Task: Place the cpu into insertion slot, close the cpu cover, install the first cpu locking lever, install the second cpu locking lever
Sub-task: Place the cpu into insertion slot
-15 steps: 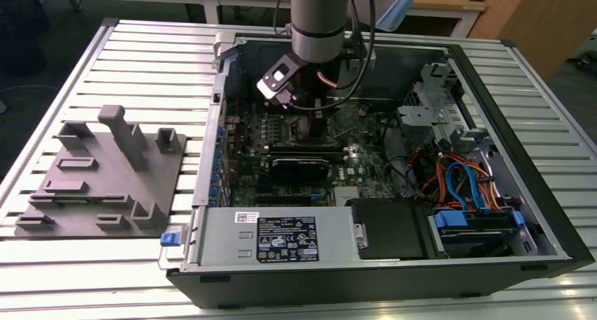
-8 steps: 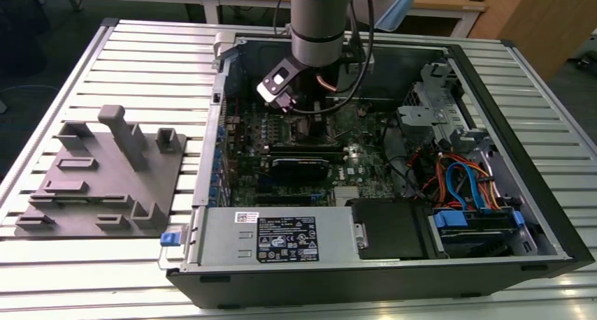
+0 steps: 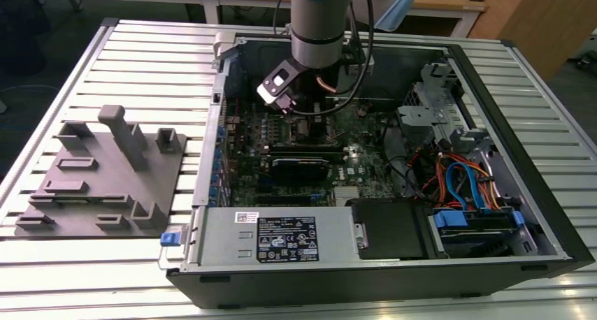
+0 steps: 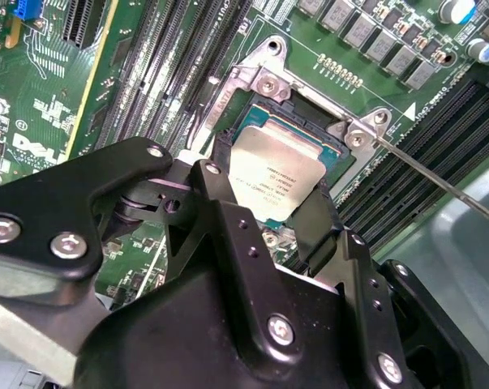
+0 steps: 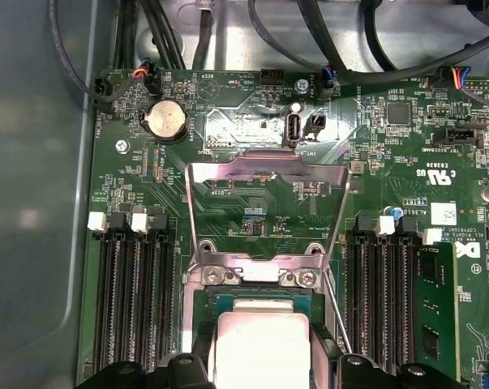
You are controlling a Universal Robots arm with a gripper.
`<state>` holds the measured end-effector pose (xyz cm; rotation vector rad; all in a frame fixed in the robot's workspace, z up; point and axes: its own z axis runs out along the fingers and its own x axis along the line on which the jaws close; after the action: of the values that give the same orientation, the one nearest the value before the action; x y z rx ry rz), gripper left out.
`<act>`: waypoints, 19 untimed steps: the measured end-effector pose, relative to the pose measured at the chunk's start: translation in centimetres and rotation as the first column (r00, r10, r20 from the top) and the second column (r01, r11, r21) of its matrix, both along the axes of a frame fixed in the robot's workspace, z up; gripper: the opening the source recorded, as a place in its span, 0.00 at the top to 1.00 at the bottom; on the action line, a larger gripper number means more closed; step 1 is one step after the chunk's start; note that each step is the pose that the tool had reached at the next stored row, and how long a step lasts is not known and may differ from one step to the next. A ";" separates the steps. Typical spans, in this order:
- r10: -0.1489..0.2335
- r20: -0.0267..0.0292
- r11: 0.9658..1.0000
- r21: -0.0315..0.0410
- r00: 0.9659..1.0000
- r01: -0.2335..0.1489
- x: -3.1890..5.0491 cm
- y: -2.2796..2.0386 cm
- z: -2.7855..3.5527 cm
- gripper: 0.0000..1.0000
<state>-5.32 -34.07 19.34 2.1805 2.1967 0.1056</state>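
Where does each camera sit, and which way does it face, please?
Exterior view: off the arm, looking down into the open computer case; the arm shows.
Second wrist view: on the arm, facing the cpu; the gripper shows.
First wrist view: on the arm, facing the raised cpu cover; gripper shows.
Both wrist views share the cpu.
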 end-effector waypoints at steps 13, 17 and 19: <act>-0.001 0.000 1.000 0.002 1.000 0.001 0.05 0.00 -0.20 0.46; -0.001 0.000 1.000 0.002 1.000 0.001 0.05 0.00 -0.22 0.46; -0.001 0.000 1.000 0.002 1.000 0.001 0.05 0.00 -0.23 0.46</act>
<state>-5.27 -34.07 19.11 2.1829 2.1960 0.1076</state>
